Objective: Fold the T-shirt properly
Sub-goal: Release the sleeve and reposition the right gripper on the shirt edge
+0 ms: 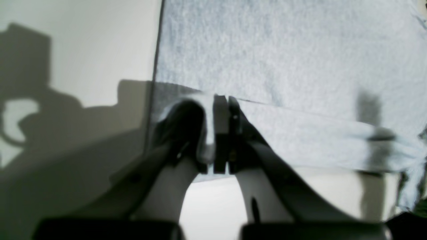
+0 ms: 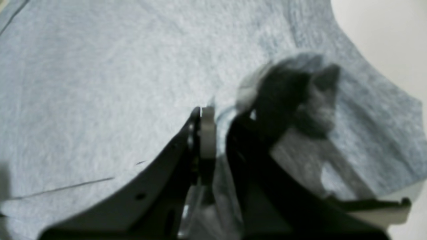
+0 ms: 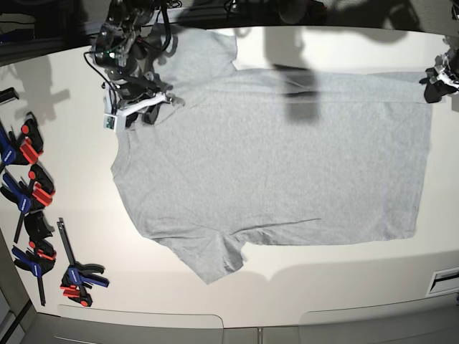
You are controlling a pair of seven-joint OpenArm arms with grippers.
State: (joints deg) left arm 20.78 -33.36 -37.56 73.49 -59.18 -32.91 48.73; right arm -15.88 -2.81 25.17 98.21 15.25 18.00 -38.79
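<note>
The light grey T-shirt [image 3: 272, 158] lies spread flat on the white table [image 3: 337, 279], plain side up, with the collar toward the left and the hem toward the right. My right gripper [image 3: 154, 102] is at the far shoulder beside the collar. In the right wrist view it [image 2: 215, 115] is shut, pinching a bit of the T-shirt [image 2: 100, 83]. My left gripper [image 3: 432, 80] sits at the far right hem corner. The left wrist view shows it [image 1: 222, 100] shut on the raised edge of the T-shirt [image 1: 283, 50].
Several blue, red and black clamps [image 3: 29, 193] lie along the table's left edge, one more [image 3: 77, 276] near the front left. A white slotted fixture [image 3: 445, 279] sits at the front right edge. Bare table [image 1: 83, 50] borders the cloth.
</note>
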